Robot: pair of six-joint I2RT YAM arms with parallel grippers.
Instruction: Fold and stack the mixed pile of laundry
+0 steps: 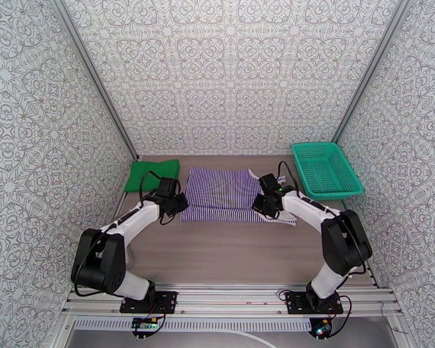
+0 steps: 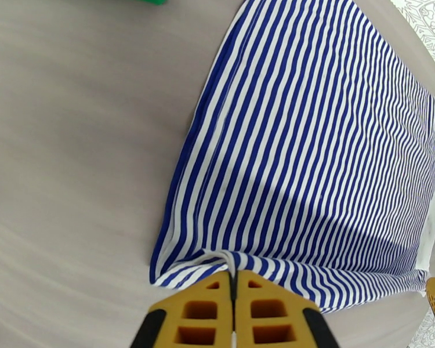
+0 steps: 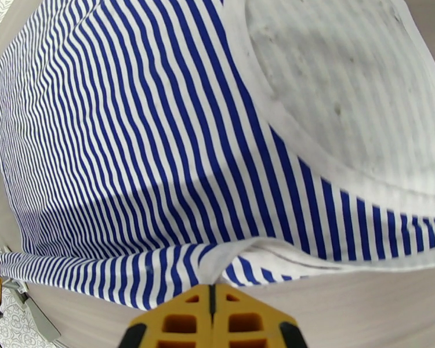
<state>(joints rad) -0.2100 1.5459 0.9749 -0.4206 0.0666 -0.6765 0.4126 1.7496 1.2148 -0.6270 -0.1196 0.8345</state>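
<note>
The striped shirt (image 1: 226, 194) lies spread flat across the middle of the table, purple and white in the top view. My left gripper (image 1: 178, 205) is shut on its near left corner; the left wrist view shows the yellow fingers (image 2: 264, 308) pinching the bunched hem of the striped shirt (image 2: 310, 146). My right gripper (image 1: 263, 205) is shut on the near right edge, where the striped shirt (image 3: 130, 146) folds up by the white collar trim (image 3: 333, 163). The green cloth (image 1: 152, 173) lies folded at the back left, beyond the left gripper.
A teal mesh basket (image 1: 326, 169) stands at the back right, close to the right wall. Patterned walls enclose the table on three sides. Bare tabletop (image 1: 229, 250) stretches between the shirt and the arm bases.
</note>
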